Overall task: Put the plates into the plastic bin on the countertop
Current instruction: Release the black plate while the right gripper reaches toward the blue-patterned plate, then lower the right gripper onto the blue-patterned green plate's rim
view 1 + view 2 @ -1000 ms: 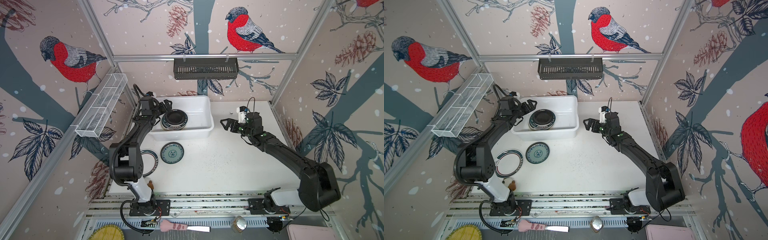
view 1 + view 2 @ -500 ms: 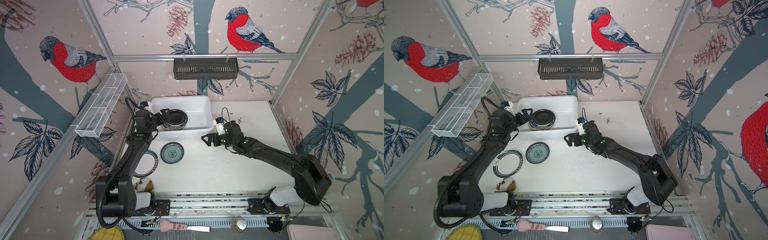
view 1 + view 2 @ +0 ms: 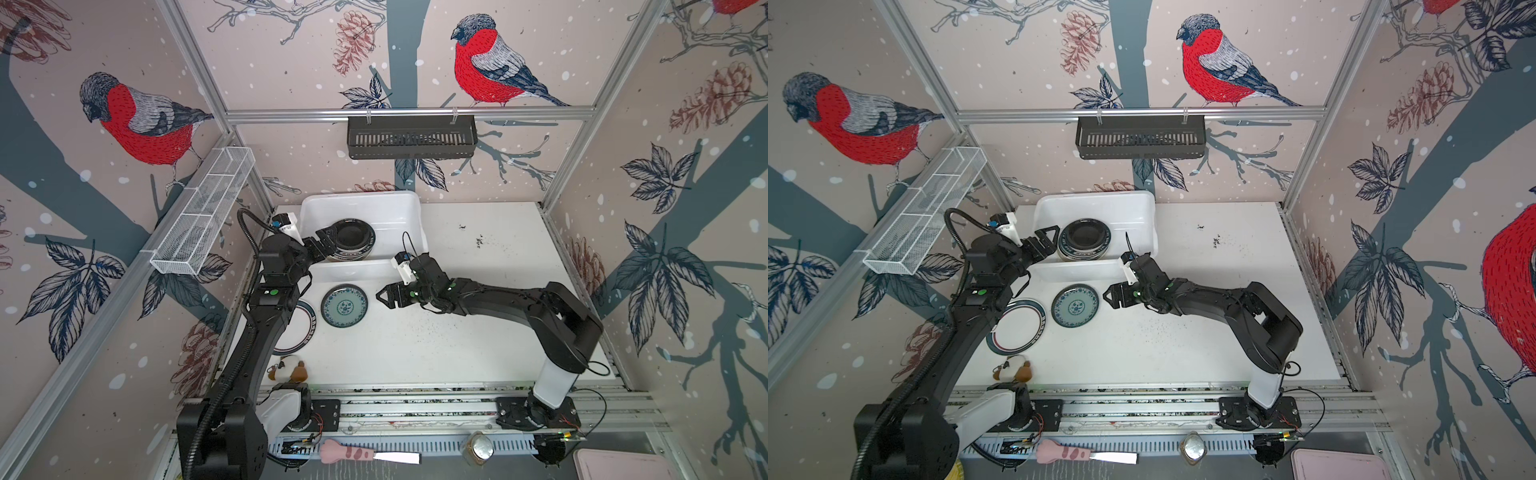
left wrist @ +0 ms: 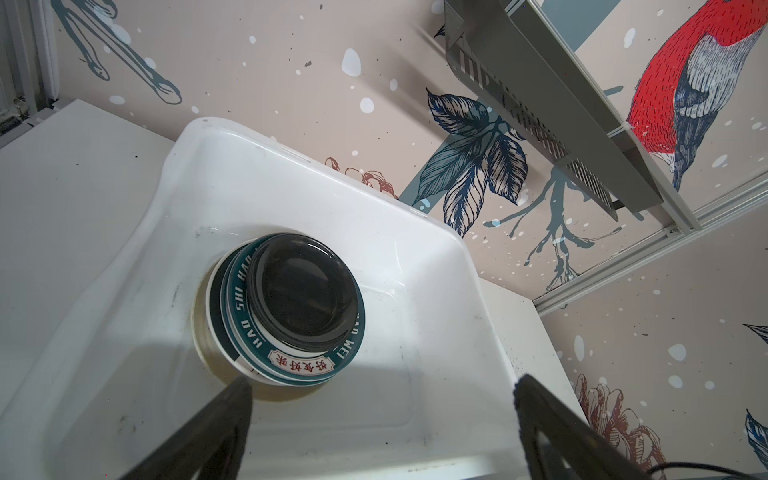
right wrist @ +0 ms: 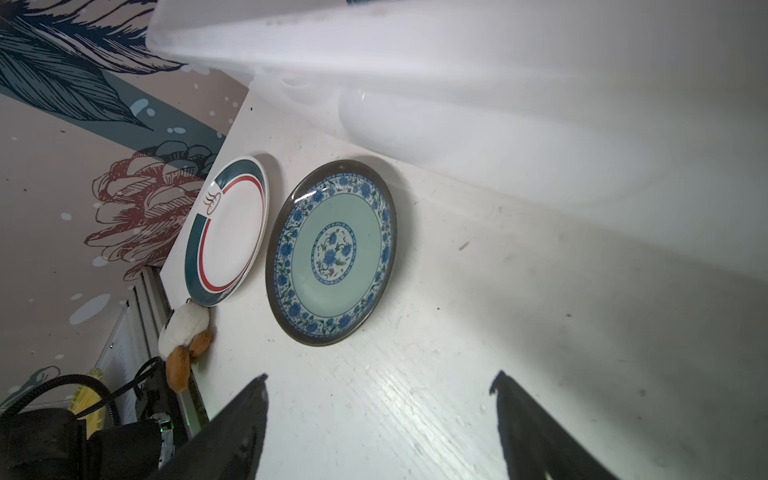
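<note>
Now the right pincer (image 3: 384, 297), open and empty, hovers just beside the teal patterned plate (image 3: 344, 306) on the worktop (image 3: 457, 340) near the plastic bin (image 3: 360, 198); next, likely a rim grip. The left pincer (image 3: 327, 243) gapes empty beside the binned stack (image 3: 354, 242).

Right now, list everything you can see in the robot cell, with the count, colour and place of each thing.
countertop: one, white, speckled
plastic bin: one, white, back of the countertop
stacked plates: several, count hidden, black on top, inside the plastic bin
patterned plate: one, teal, on the countertop before the bin
rimmed plate: one, white with dark teal rim, left of the patterned plate
plush toy: one, white and brown, countertop's front left
slotted basket: one, black, hung on the back rail
mesh rack: one, white, on the left wall
left hand: one, black, open, over the bin beside the stack
right hand: one, black, open, just right of the patterned plate
</note>
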`<control>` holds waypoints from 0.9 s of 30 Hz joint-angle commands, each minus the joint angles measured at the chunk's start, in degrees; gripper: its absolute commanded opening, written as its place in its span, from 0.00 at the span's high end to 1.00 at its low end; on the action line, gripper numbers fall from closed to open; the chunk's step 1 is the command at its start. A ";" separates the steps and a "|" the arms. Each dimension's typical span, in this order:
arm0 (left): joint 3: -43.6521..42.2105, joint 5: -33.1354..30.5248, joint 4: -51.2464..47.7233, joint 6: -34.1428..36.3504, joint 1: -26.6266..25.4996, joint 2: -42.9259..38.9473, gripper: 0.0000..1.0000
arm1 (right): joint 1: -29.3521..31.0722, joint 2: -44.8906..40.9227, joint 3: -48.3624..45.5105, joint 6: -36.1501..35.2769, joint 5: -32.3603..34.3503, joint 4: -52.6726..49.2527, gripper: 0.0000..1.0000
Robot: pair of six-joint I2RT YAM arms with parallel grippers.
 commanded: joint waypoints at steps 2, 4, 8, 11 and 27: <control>-0.31 1.28 0.16 -0.33 -0.07 -0.87 0.03 | 1.71 5.52 3.51 2.15 -3.38 2.80 0.28; -1.30 1.90 1.86 -1.79 -0.11 -1.42 0.03 | 2.07 8.44 5.16 3.02 -5.09 2.63 0.34; -2.62 2.94 3.85 -3.28 -0.08 -1.97 0.03 | 2.17 11.95 7.28 3.81 -7.59 2.17 0.50; -2.62 3.02 3.63 -3.34 -0.12 -1.88 0.03 | 2.26 13.05 8.52 3.68 -7.88 1.31 0.53; -3.85 2.62 3.72 -3.28 -0.15 -3.64 0.03 | 3.01 18.59 12.91 4.45 -7.10 -0.89 0.69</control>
